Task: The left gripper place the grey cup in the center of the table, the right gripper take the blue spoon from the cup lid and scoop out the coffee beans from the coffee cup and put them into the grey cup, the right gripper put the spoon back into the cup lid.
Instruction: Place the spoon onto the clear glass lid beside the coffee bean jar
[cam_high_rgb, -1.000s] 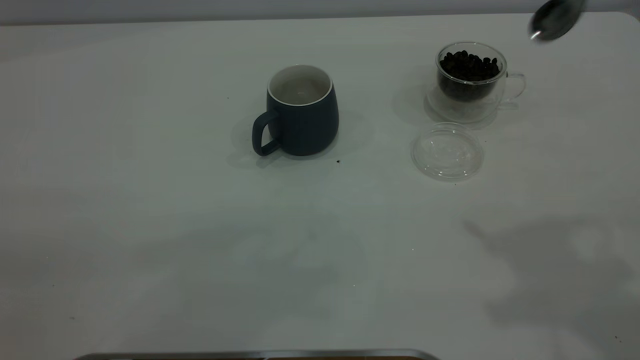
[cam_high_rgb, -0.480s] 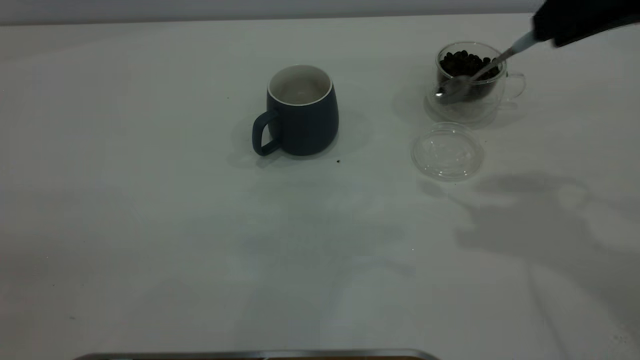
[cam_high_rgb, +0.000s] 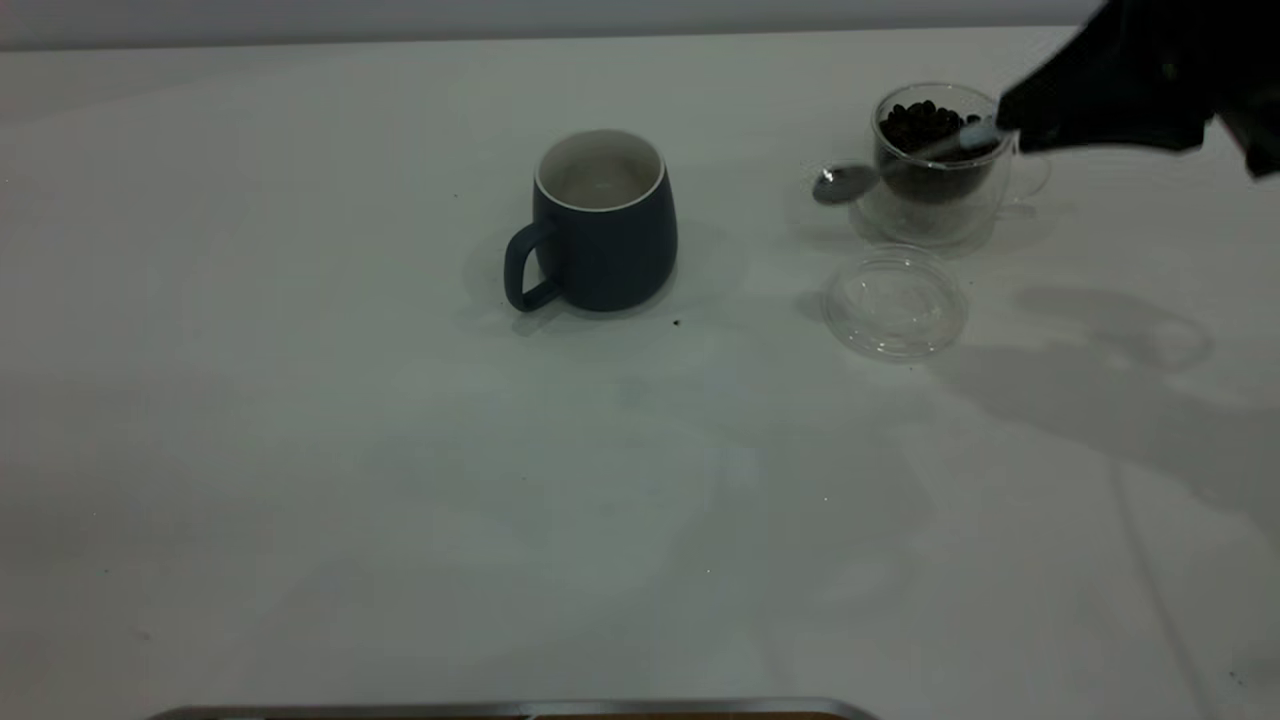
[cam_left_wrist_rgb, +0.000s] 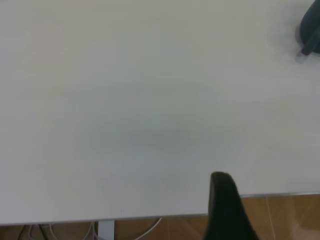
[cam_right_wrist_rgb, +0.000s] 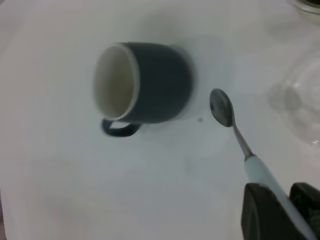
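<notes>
The grey cup (cam_high_rgb: 605, 225) stands upright near the table's (cam_high_rgb: 300, 450) middle, its handle toward the front left and its white inside bare (cam_right_wrist_rgb: 117, 82). At the back right, the clear coffee cup (cam_high_rgb: 940, 190) holds dark coffee beans (cam_high_rgb: 930, 122). The cup lid (cam_high_rgb: 893, 303) lies flat in front of it, with nothing on it. My right gripper (cam_high_rgb: 1005, 125) hangs beside the coffee cup's rim, shut on the blue spoon's pale handle (cam_right_wrist_rgb: 265, 175). The spoon's metal bowl (cam_high_rgb: 843, 184) sticks out left past the coffee cup and looks bare (cam_right_wrist_rgb: 222, 107). My left gripper (cam_left_wrist_rgb: 225, 205) is parked over the table's edge.
A tiny dark speck (cam_high_rgb: 677, 323) lies by the grey cup's base. Clear glassware (cam_right_wrist_rgb: 305, 105) shows at the right wrist view's border. Brown floor (cam_left_wrist_rgb: 280, 215) lies beyond the table edge. Open white tabletop spreads across the left and front.
The right gripper has come lower and further left into view. The spoon's bowl has swung from in front of the coffee cup to left of it.
</notes>
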